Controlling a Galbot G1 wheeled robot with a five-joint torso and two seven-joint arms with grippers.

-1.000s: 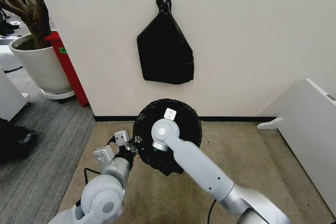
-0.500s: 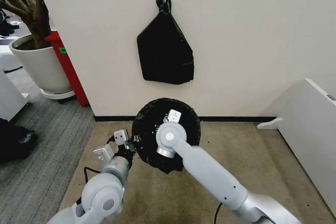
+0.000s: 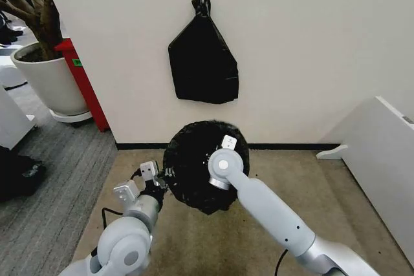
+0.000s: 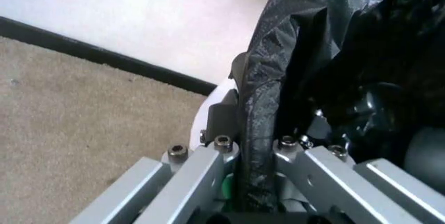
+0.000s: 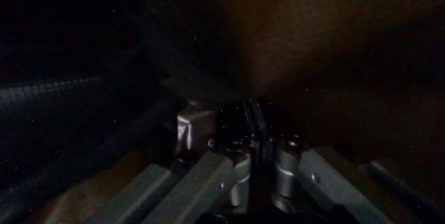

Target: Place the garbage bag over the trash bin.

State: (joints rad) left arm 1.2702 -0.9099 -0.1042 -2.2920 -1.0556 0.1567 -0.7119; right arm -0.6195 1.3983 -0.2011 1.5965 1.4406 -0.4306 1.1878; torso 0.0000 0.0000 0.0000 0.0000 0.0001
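The garbage bag [image 3: 191, 163] is a crinkly black plastic bag spread over the trash bin on the floor by the wall. Its film hides the bin in the head view. In the left wrist view a strip of the bin's cream wall [image 4: 200, 124] shows beside the bag's edge [image 4: 268, 78]. My left gripper [image 3: 162, 181] sits at the bag's left rim, and its fingers [image 4: 254, 148] are shut on the folded bag edge. My right wrist [image 3: 220, 167] reaches over the bag's right side. Inside the dark bag my right gripper [image 5: 254, 117] is shut on a thin fold of black film.
A knotted black bag bundle [image 3: 202, 63] hangs from a wall hook above the bin. A large white plant pot [image 3: 48, 79] and a red stand [image 3: 83, 79] stand at the left. A white panel [image 3: 381, 153] leans at the right. Beige carpet [image 3: 310, 185] surrounds the bin.
My right arm has swung to the right across the bag's mouth, from its middle toward the right rim. The left gripper has held still at the left rim.
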